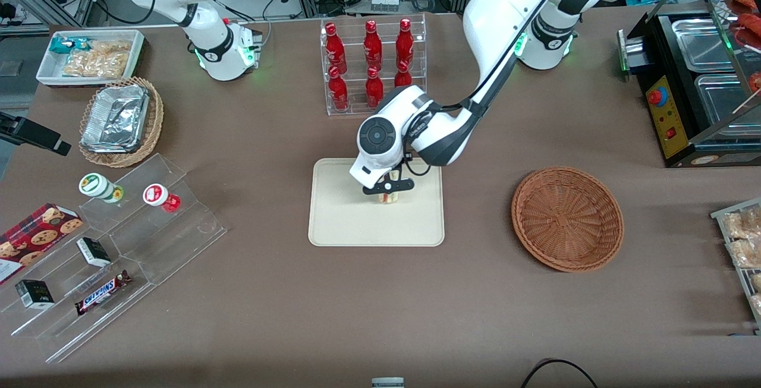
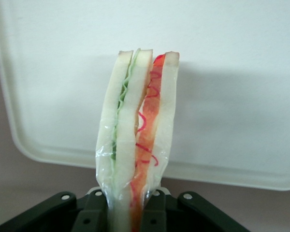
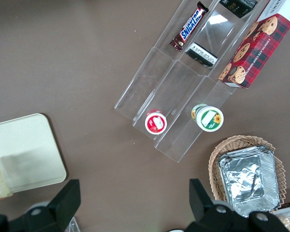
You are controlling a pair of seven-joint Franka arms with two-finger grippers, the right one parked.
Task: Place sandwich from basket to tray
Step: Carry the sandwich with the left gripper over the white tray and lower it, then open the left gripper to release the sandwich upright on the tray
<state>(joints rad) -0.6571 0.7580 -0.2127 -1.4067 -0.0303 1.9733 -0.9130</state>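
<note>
Clear-wrapped triangular sandwich (image 2: 135,140) clamped in pincer (image 1: 389,191), over smooth cream tray (image 1: 345,221).

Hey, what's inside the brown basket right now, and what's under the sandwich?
The basket shows only bare weave. The gripper holds the sandwich above the tray. Whether its lower end touches the tray can't be seen.

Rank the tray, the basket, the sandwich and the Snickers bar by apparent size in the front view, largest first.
1. tray
2. basket, somewhat smaller
3. Snickers bar
4. sandwich, mostly hidden by the gripper holding it, so unsure against the bar
</note>
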